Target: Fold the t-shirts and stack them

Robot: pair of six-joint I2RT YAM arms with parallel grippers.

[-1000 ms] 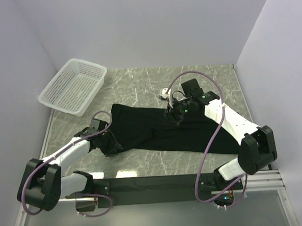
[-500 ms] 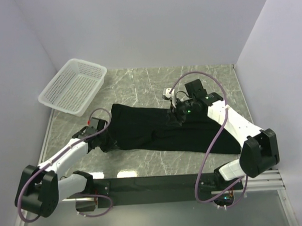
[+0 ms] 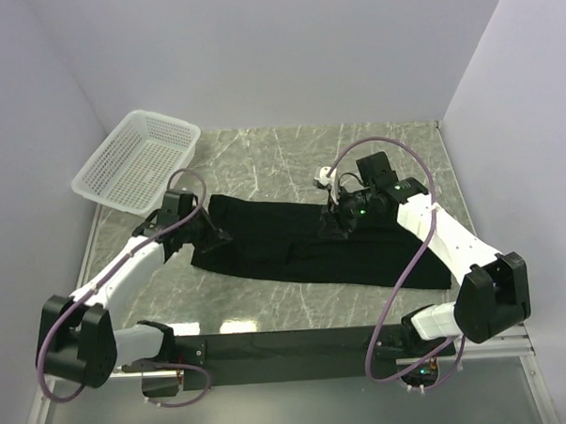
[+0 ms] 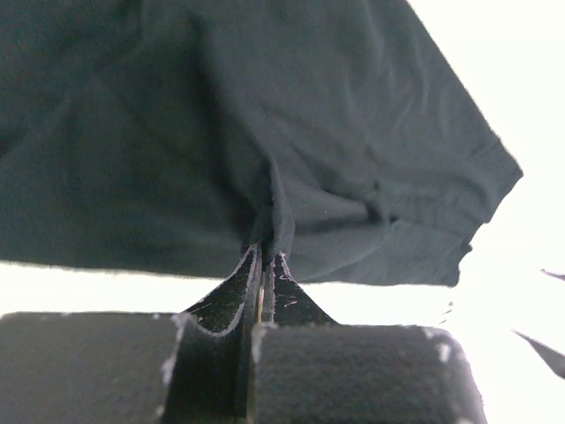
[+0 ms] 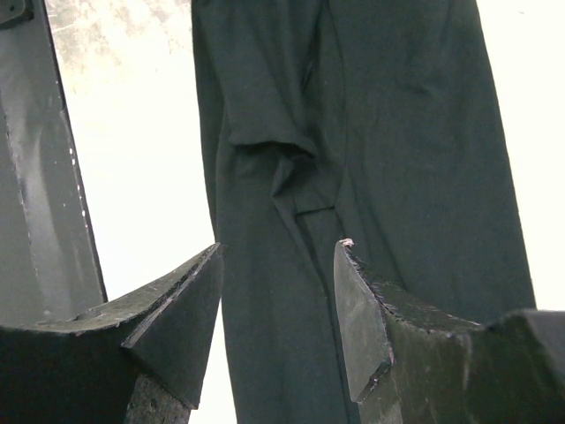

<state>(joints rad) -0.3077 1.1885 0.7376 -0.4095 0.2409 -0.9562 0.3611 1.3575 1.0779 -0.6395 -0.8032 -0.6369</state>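
A black t-shirt (image 3: 284, 245) lies stretched across the marble table, folded into a long band running from the left to the right front. My left gripper (image 3: 216, 237) is at the shirt's left end, shut on a pinch of the black cloth (image 4: 221, 132); the fold rises right between its closed fingertips (image 4: 265, 253). My right gripper (image 3: 336, 221) hovers over the shirt's far edge near the middle. In the right wrist view it stands open (image 5: 278, 249), with the shirt (image 5: 371, 132) lying below the gap and nothing between its fingers.
A white mesh basket (image 3: 135, 162) stands at the far left corner, just beyond the left arm. Bare marble table (image 3: 262, 152) shows behind the shirt. A black rail (image 3: 298, 347) runs along the near edge between the arm bases. Walls close in on three sides.
My left gripper has shut on the shirt's left part and carried it up and straight back from the near edge. The right gripper has drifted slightly to the right, still open.
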